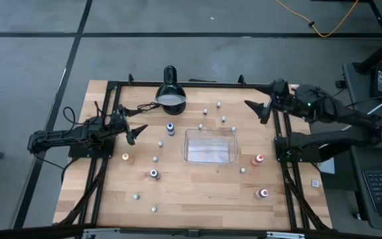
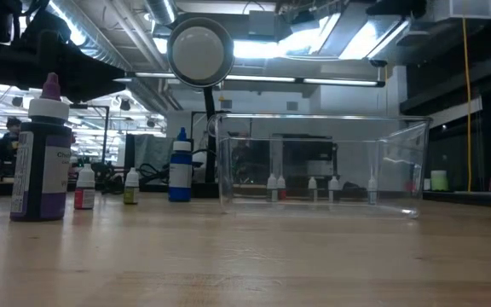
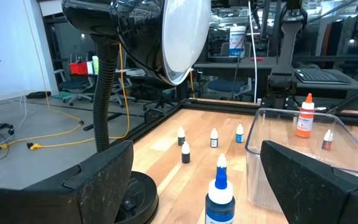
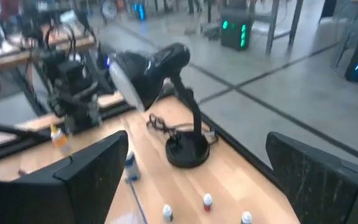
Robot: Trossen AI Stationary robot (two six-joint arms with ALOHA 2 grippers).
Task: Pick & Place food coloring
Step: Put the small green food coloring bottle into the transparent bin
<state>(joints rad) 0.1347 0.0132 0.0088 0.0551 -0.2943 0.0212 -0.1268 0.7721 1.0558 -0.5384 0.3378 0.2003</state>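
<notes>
High view: bottles (image 1: 170,128) scattered over desk (image 1: 197,199) around empty tray (image 1: 209,146), none sorted yet. Left gripper (image 1: 136,131) parked and right gripper (image 1: 256,109) moving at opposite edges, jaws spread, holding nothing.
Low view: tray (image 2: 322,162) empty.
Left wrist view: aimed at blue-capped bottle (image 3: 220,193) beside lamp (image 3: 160,31), likely first pick.

Clear plastic tray (image 1: 209,146), wooden table (image 1: 197,189)

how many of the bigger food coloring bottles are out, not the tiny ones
5: blue bottle by the lamp, orange bottle and dark bottle left of the tray, two reddish bottles right of it. None seems hidden.
</notes>
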